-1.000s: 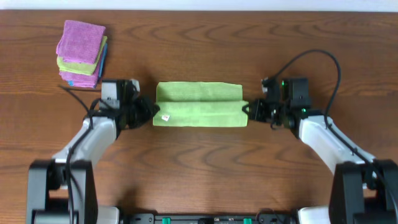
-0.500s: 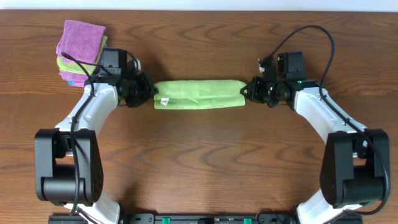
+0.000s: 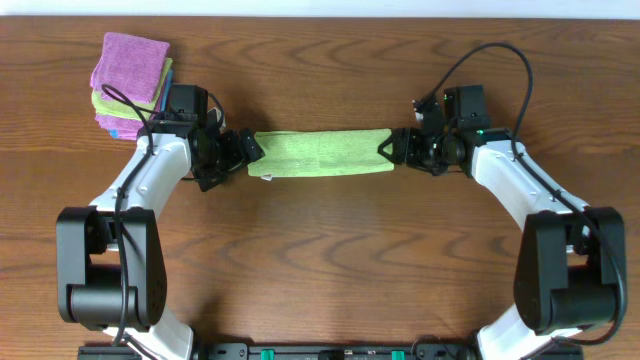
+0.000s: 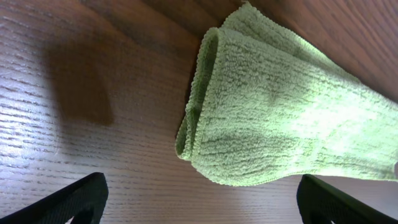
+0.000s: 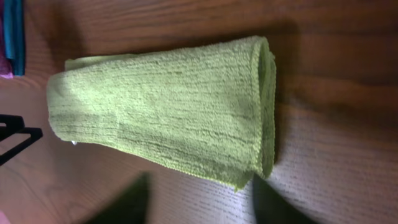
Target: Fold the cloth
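The green cloth [image 3: 320, 153] lies on the wooden table as a narrow folded strip between my two grippers. My left gripper [image 3: 245, 158] stands open at the strip's left end. In the left wrist view the cloth [image 4: 280, 118] lies just ahead of the left gripper [image 4: 208, 205], and only bare wood shows between the fingertips [image 4: 74, 199]. My right gripper [image 3: 392, 150] is at the strip's right end. In the right wrist view the cloth's rolled edge [image 5: 161, 112] lies in front of the right gripper [image 5: 202, 205], whose jaws stand apart with nothing held.
A stack of pink, green and blue cloths [image 3: 130, 85] sits at the far left corner, close behind my left arm. Its teal and pink edge [image 5: 12, 31] shows in the right wrist view. Cables loop over both arms.
Both grippers carried the cloth's near edge towards the far side, making a narrower strip. Both then let go and opened.
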You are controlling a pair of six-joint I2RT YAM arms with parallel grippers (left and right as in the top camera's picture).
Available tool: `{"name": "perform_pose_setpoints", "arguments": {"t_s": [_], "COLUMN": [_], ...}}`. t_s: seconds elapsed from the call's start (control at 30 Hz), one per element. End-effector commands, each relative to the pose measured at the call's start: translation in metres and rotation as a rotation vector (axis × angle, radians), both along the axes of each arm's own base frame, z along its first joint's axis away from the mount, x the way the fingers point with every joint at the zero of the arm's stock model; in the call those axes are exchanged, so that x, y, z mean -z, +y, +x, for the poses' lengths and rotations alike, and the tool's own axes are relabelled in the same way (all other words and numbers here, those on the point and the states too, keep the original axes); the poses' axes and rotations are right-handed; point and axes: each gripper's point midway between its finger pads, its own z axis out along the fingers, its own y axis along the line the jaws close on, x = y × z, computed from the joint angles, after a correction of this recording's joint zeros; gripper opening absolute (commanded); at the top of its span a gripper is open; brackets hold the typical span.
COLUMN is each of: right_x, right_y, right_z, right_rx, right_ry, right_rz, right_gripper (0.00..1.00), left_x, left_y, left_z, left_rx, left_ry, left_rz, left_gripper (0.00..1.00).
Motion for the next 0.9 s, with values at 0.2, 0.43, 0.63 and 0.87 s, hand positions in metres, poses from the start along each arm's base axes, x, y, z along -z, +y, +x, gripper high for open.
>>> {"name": "perform_pose_setpoints", "arguments": {"t_s": [0.2, 0.43, 0.63, 0.87], "right_x": [-0.023, -0.007, 0.020, 0.067], "right_y": [0.004, 0.005, 0.012, 0.017], "right_z": [0.029, 0.035, 0.036, 0.018], "right_rx": [-0.032, -0.012, -0.015, -0.055], "right_ry": [-0.165, -0.234, -0.208, -0.072], "right_rz": [-0.079, -0.376, -0.417, -0.416], "right_gripper": [0.02, 0.01, 0.02, 0.02], "left_x": [-0.048, -0.017, 0.011, 0.050], "left_y": [-0.004, -0.019, -0.047, -0.049], "left_z": [0.032, 0.049, 0.058, 0.047], "left_rx": [0.063, 0.096, 0.153, 0.175], "left_ry": [-0.235, -0.267, -0.280, -0.189], "left_rz": [0.049, 0.199, 0.194, 0.220], "left_gripper": [0.06, 0.06, 0.06, 0.06]}}
